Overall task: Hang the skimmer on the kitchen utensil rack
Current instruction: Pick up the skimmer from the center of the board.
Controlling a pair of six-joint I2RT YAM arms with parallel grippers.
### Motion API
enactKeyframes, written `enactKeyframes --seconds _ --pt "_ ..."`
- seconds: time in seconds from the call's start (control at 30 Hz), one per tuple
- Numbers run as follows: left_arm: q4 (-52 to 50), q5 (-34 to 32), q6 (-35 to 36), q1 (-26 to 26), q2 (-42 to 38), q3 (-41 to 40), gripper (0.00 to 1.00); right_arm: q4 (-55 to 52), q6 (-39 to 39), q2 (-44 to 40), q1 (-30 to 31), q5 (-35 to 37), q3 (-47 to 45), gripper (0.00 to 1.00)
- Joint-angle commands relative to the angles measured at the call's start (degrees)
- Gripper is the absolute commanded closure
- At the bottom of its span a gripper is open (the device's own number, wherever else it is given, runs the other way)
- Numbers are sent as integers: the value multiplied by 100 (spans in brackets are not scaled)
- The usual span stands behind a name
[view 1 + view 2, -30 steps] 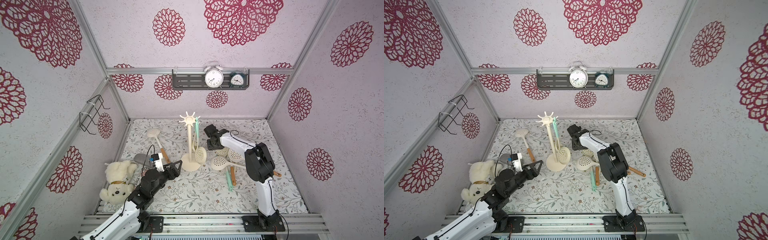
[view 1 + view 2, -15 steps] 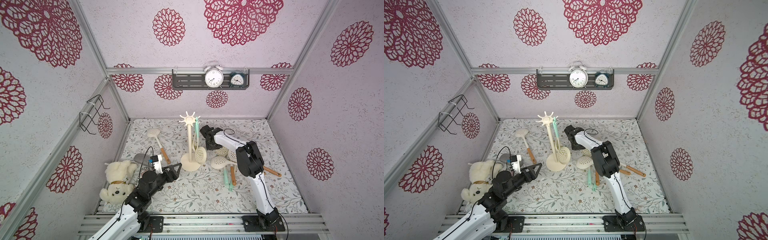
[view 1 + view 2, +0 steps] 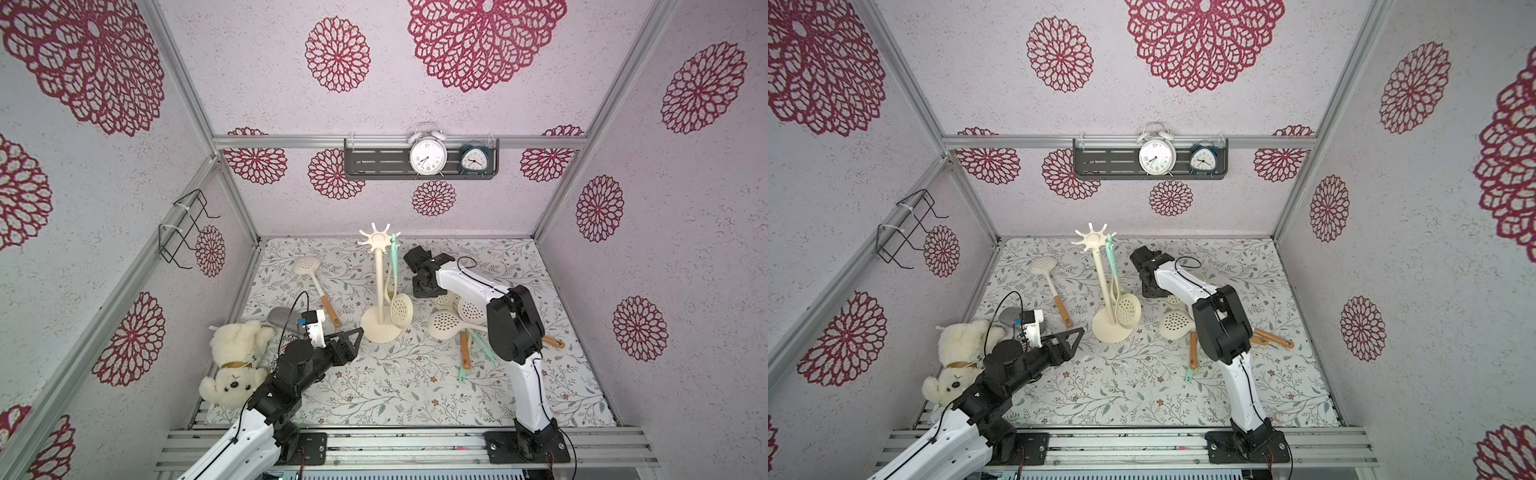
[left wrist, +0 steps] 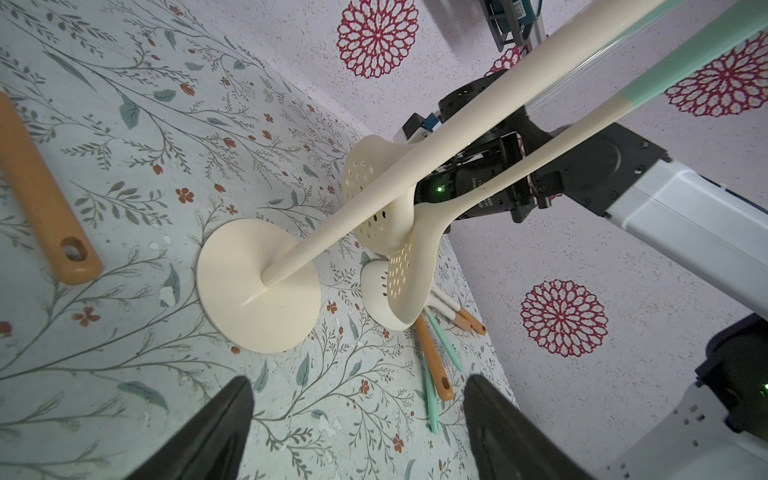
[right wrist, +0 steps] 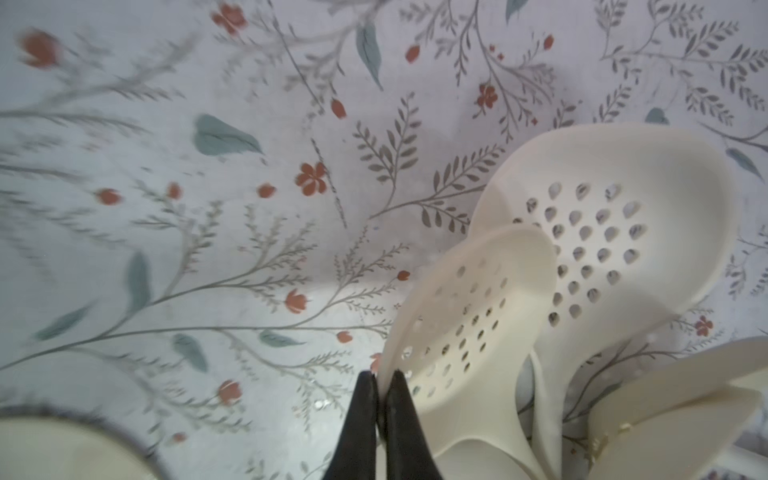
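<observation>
Your left arm (image 3: pixel 286 374) reaches low and forward from its base near the front rail. Your left gripper (image 4: pixel 357 399) points ahead with its two fingers spread wide. Your right arm (image 3: pixel 463 280) rises steeply from its base, folds at the dark elbow and stretches away from you, with the wrist turned downward. Your right gripper (image 5: pixel 380 380) has its fingers pressed together.

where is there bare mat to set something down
Widest bare mat: front, between the rack base and the front rail. Also the back right corner. Crowded: skimmers piled right of the rack, teddy bear at left.
</observation>
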Motion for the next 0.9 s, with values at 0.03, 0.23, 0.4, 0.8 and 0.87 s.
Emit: enactKeyframes --seconds 0.03,0.23,0.4,0.8,0.87 --pt "-526 -121 449 53 -266 468 14 1618 413 -1631 -365 -1435 -958 100" --pt "-770 106 747 -10 -216 923 11 4615 1817 -3389 -1332 -3564 -3187 100" --pt "-571 140 874 -293 -53 1074 10 5255 2042 -4270 -1828 -3690 -3697 100" --pt "-110 -465 1358 -1671 797 1549 9 5729 2177 -5643 -2345 -3063 -3928 100" --pt "-90 -669 1431 -1886 879 1596 9 5815 2278 -5825 -2373 -2931 -3964 100"
